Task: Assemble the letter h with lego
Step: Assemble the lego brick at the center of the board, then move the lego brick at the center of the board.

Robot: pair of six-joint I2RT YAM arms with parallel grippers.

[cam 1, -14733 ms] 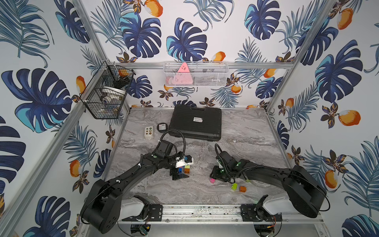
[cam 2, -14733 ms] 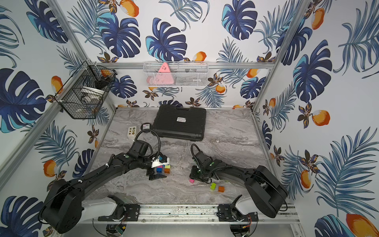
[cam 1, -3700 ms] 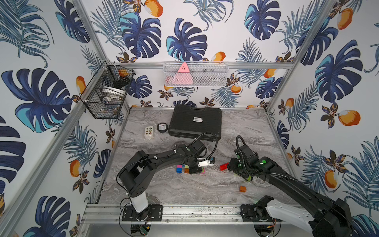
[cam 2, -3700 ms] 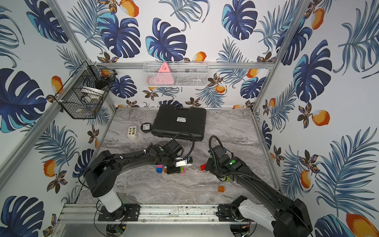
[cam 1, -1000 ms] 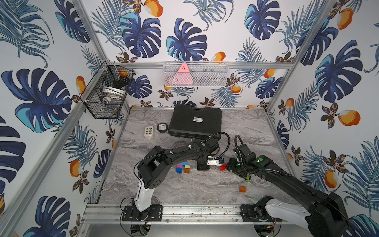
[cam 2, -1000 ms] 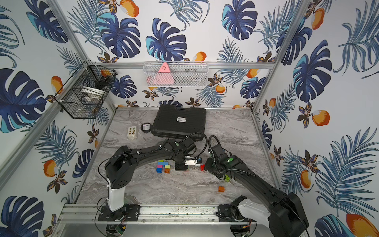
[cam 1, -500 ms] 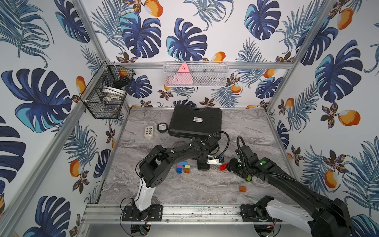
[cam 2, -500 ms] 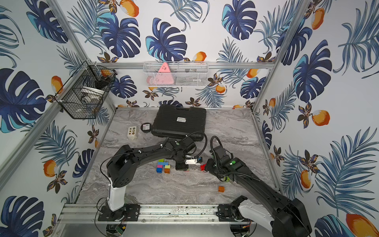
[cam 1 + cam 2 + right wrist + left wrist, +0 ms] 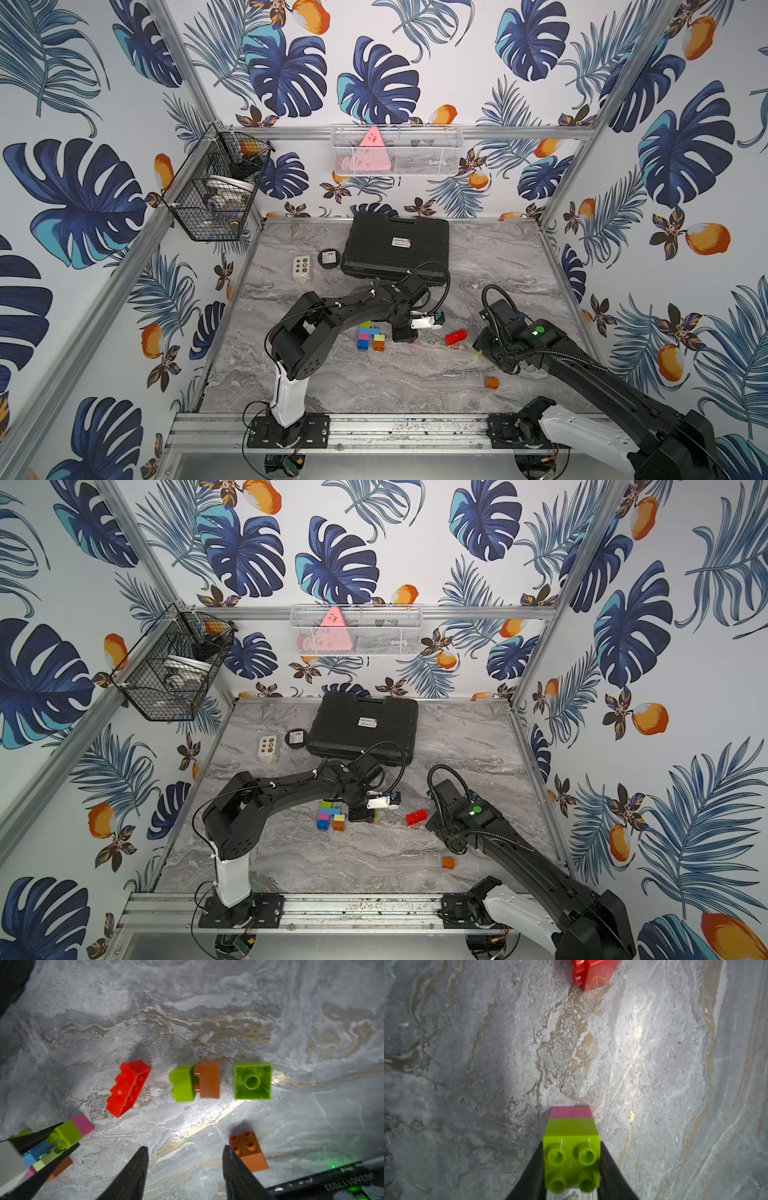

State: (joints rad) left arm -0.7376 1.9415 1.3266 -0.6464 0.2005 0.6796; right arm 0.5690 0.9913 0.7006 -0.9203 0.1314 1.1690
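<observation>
The right gripper (image 9: 185,1148) hangs over the marbled worktop (image 9: 207,1012), jaws apart, only bare stone between them. An orange brick (image 9: 248,1153), studs up, sits just beside one finger. Further off lie a red long brick (image 9: 128,1087) tipped on its side, a lime-and-orange pair (image 9: 195,1082) and an upturned lime brick (image 9: 252,1080). The left gripper (image 9: 69,1135) pinches a studded lime brick (image 9: 64,1136) joined to a pink brick (image 9: 83,1124).

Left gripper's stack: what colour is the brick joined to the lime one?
Pink brick, clearest in the left wrist view.
</observation>
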